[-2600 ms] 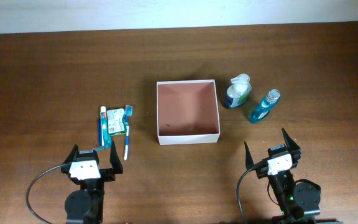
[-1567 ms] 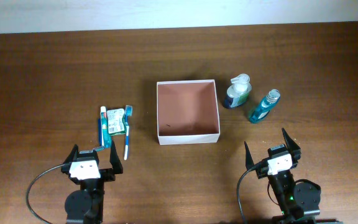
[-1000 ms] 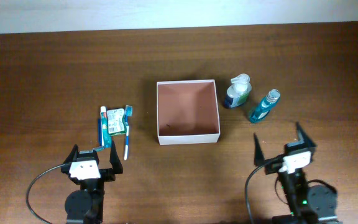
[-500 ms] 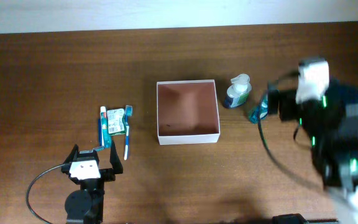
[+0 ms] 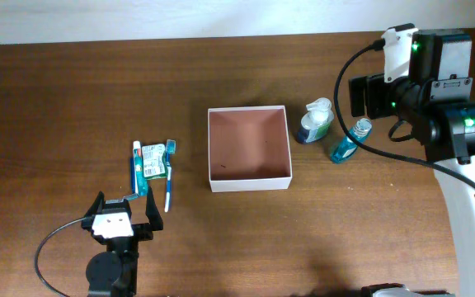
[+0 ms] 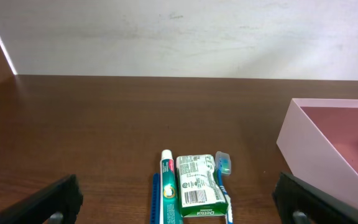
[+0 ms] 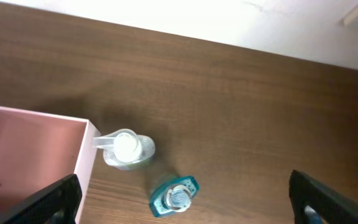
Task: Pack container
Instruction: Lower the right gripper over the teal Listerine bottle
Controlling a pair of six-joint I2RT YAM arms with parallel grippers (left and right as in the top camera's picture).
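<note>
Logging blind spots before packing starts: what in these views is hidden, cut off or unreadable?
- Left wrist: container runs off the right edge; toothpaste and toothbrush off the bottom.
- Right wrist: container cut by the left and bottom edges.
- Overhead: print on the pump bottle and blue bottle too small to read.

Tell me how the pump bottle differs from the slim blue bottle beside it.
The pump bottle has a white pump head; the slim blue bottle has a small round cap. The pump bottle is wider and nearer the container than the slim blue bottle. Both stand upright outside it.
</note>
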